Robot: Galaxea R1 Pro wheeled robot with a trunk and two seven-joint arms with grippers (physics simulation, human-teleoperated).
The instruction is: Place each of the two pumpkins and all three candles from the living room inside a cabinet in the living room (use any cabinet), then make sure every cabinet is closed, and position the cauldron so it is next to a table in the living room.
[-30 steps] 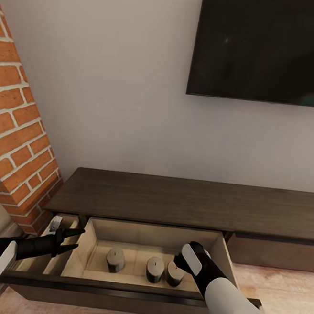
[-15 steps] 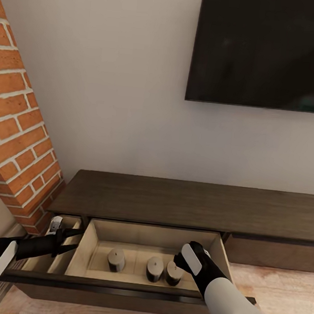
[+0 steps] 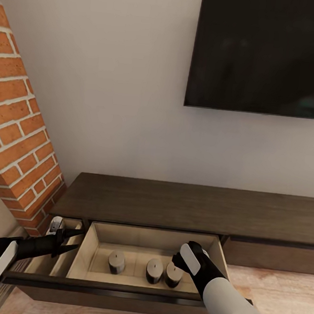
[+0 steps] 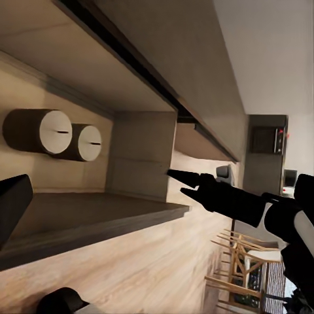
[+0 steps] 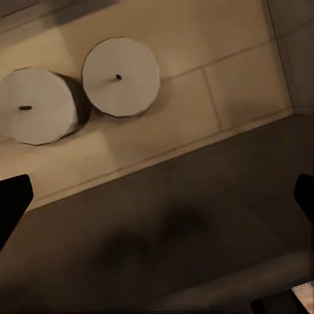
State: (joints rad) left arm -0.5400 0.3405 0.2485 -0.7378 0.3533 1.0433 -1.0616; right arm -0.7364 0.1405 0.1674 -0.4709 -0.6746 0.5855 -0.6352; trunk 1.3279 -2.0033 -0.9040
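A home living room: wall-mounted TV (image 3: 265, 52), brick fireplace (image 3: 19, 139), low wooden TV cabinet (image 3: 190, 206), plank floor (image 3: 278, 293).

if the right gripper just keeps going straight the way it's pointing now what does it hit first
Probably the front wall of the open drawer, or the pale floor just behind it. The right gripper points down over that edge with its fingers apart. Two candles stand farther in, off its line. Depth is unclear.

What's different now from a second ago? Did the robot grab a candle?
No grab. The whole picture slid, so the camera moved. The right gripper still hangs open over the drawer, beside the three candles, which stayed put. The left gripper stays open near the drawer's left end.
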